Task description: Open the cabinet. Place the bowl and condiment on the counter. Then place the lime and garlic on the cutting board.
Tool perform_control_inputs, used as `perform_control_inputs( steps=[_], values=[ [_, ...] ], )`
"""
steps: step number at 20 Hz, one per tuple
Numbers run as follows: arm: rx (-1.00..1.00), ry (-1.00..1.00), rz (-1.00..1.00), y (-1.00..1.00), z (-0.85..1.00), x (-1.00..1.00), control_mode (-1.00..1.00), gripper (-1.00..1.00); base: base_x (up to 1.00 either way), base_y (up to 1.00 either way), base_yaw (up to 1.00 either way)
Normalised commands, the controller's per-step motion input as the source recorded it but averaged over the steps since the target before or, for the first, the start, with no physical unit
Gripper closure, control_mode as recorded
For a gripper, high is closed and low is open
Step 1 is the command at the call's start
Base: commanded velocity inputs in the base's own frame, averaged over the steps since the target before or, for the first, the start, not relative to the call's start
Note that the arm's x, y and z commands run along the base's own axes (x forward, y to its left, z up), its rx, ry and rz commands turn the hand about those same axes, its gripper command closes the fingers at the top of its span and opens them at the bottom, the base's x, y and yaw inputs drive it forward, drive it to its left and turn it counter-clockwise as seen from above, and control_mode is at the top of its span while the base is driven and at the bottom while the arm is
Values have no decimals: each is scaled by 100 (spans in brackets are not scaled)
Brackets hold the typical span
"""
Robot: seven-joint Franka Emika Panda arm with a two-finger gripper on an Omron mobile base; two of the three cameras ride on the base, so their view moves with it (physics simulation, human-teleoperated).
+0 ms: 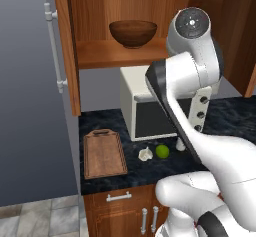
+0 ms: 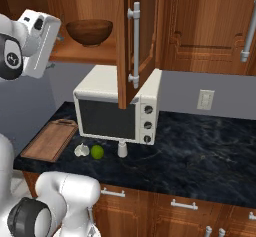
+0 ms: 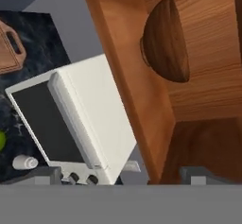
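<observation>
Left base view: the cabinet [image 1: 95, 51] stands open at the top of the frame, its left door [image 1: 67, 46] swung out edge-on, and the wooden bowl [image 1: 133, 33] sits on the lower shelf at upper centre. Below it a white microwave [image 1: 145, 106] rests on the counter [image 1: 100, 118]; the cutting board [image 1: 104, 154] lies at lower left, with the garlic [image 1: 145, 154] and lime [image 1: 162, 151] just beside each other to its right, and the condiment [image 1: 180, 144] partly behind the arm. Right base view: the bowl [image 2: 89, 31] sits at upper left, the hand [image 2: 37, 36] near it at the left edge. Garlic [image 2: 81, 151], lime [image 2: 97, 152] and condiment [image 2: 122, 148] line up before the microwave [image 2: 117, 111], right of the board [image 2: 50, 140]. Hand view: rolled sideways, the bowl [image 3: 165, 39] appears upper right on its shelf; the gripper [image 3: 125, 175] seems spread wide and empty, its tips barely visible at the bottom edge.
</observation>
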Motion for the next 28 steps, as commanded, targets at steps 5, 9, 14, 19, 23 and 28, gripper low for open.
perform_control_inputs(
  steps=[5,9,14,19,23,28],
  values=[
    [-19,-6,8,26,6,70,-100,-100,0,0,0],
    [-15,-3,2,4,0,61,-100,-100,0,0,0],
    [-11,0,0,1,0,63,-100,-100,0,0,0],
    [-3,1,0,0,0,65,-100,-100,0,0,0],
    [0,1,0,0,-4,57,-100,-100,0,0,0],
    [0,1,1,0,-4,39,-100,-100,0,0,0]
  ],
)
